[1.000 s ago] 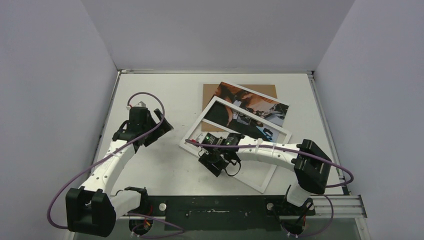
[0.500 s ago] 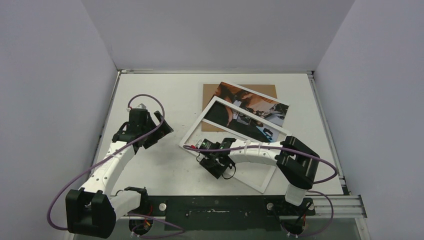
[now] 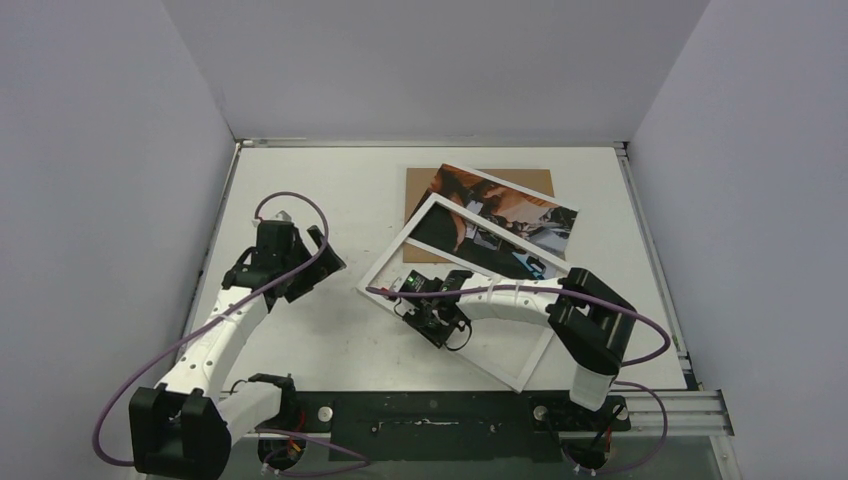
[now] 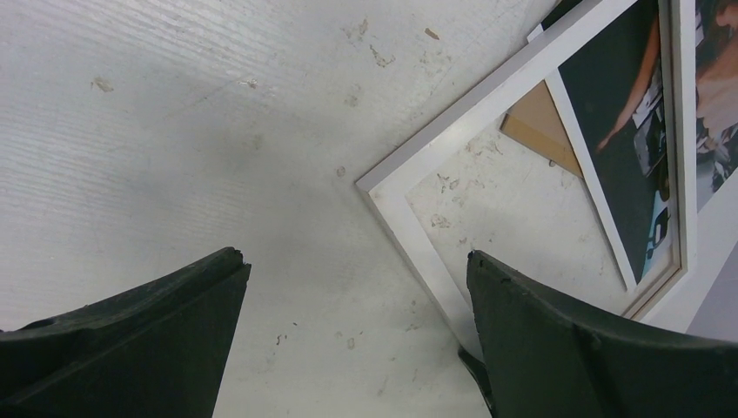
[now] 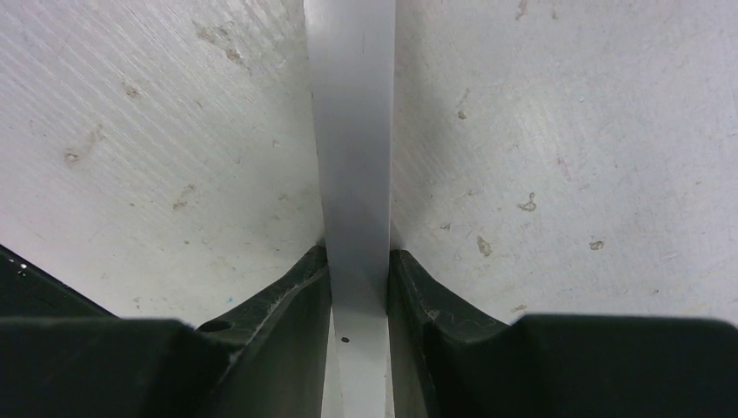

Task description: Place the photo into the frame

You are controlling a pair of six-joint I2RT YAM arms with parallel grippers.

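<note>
The frame, white and thin-edged, lies tilted on the table right of centre. Its far part overlaps the photo, a dark print with orange and blue tones. My right gripper is shut on the frame's near-left rail. In the right wrist view that white rail runs straight between both fingers, which press its sides. My left gripper hangs open over bare table, left of the frame's left corner. The left wrist view shows that corner and the photo through the opening.
A plain brown backing board lies under the photo at the back, and a corner of it shows inside the frame's opening. White walls close in the table on three sides. The arm bases and a black rail line the near edge.
My right gripper has shut on the frame's rail, and the frame has swung slightly left. The right arm's elbow has moved left. The left arm has barely shifted.
</note>
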